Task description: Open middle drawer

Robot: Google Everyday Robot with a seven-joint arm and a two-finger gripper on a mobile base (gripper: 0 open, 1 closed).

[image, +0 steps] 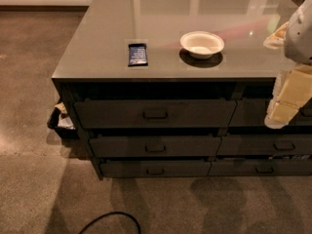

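Pincer [279, 115] hangs at the right edge of the frame, on the end of a pale arm [300, 28] that comes down from the upper right. It is in front of the top right drawer [251, 112], higher than the tabletop. It is wide apart. It is well apart from the middle drawer [155, 146].

That middle drawer is near the centre of the frame, a bit below the middle. It is wide and dark, with a small bar handle [155, 149] in the middle of its front. It looks pushed in. Right above it is the top drawer [155, 113], which has a taller front. Right below it is the bottom drawer [155, 168], which has the thinnest front.

Above the drawers is the grey, shiny tabletop [97, 43]. A white bowl [202, 44] stands on it, up and right of centre. A dark blue packet [137, 54] lies flat to the left of the bowl, apart from it.

At the left end of the drawers, a black bin [58, 121] sits on the floor [29, 82]. A black cable [114, 219] curves over the floor at the bottom of the frame.
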